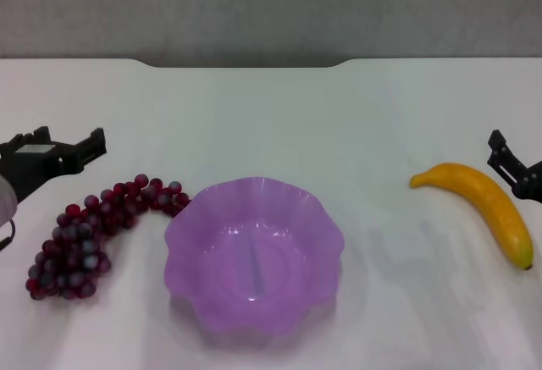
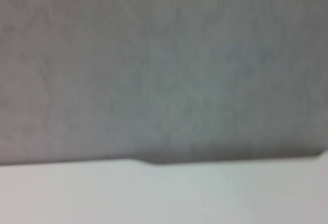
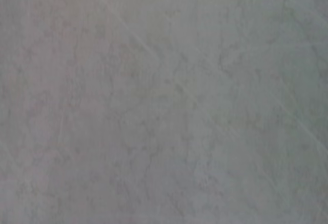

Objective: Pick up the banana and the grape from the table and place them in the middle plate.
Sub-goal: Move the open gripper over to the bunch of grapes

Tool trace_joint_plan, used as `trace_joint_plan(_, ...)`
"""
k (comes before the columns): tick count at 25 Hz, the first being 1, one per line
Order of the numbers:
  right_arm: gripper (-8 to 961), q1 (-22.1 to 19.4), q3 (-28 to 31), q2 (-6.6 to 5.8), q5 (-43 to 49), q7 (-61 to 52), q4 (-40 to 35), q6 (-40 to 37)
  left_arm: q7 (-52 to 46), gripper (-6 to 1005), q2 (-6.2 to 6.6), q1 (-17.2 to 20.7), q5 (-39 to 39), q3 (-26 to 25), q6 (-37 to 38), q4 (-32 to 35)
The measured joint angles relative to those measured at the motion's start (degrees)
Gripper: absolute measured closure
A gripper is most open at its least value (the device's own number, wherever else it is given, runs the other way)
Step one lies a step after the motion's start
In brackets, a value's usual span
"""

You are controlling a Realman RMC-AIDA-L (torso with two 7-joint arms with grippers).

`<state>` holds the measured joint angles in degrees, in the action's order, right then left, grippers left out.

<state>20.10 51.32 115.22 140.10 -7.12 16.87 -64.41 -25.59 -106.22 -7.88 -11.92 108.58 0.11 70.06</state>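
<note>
Head view: banana [image 1: 486, 208] beside right gripper [image 1: 511, 167] (fingers perhaps apart).

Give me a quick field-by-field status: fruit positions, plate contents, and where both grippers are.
banana: on the table, robot's right of the plate
grape: on the table, robot's left, one end touching the plate rim
middle plate: centre, empty
left gripper: at the left edge, just beyond the grape, holding nothing
right gripper: at the right edge, beside the banana, holding nothing
placed so far: none
</note>
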Motion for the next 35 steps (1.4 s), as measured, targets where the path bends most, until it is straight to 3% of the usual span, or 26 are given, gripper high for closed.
trace_joint_plan(3,47,0.1,-0.1,0.00,0.0,0.0,0.0,0.0,3.8,125,-0.11,-0.6,0.1,-1.5,-11.5,6.1)
trace_joint_plan(6,47,0.2,-0.1,0.00,0.1,0.0,0.0,0.3,12.1,133,-1.59,-2.1,-4.5,-4.5,-21.7,9.5)
trace_joint_plan(9,46,0.3,-0.1,0.00,0.2,0.0,-0.1,0.8,26.2,141,-4.84,-4.2,-12.7,-10.9,-31.6,11.0)
trace_joint_plan(11,46,0.4,-0.1,0.00,0.2,0.0,-0.1,0.9,38.4,146,-8.56,-6.0,-17.6,-18.7,-40.1,11.5)
trace_joint_plan(13,46,0.4,-0.1,0.01,0.2,0.1,0.0,1.1,46.1,151,-10.34,-7.5,-20.0,-24.3,-46.7,11.9)
trace_joint_plan(16,46,0.4,-0.2,0.00,0.3,0.1,0.3,1.4,51.3,159,-9.82,-9.6,-21.6,-28.1,-54.2,11.9)
trace_joint_plan(19,46,0.5,-0.3,0.00,0.3,0.1,0.1,1.4,53.1,168,-10.08,-10.6,-20.0,-30.1,-57.5,11.9)
trace_joint_plan(35,47,0.5,-0.3,0.00,0.3,0.1,0.3,1.4,51.8,210,-10.42,-12.3,-17.3,-30.4,-56.8,3.1)
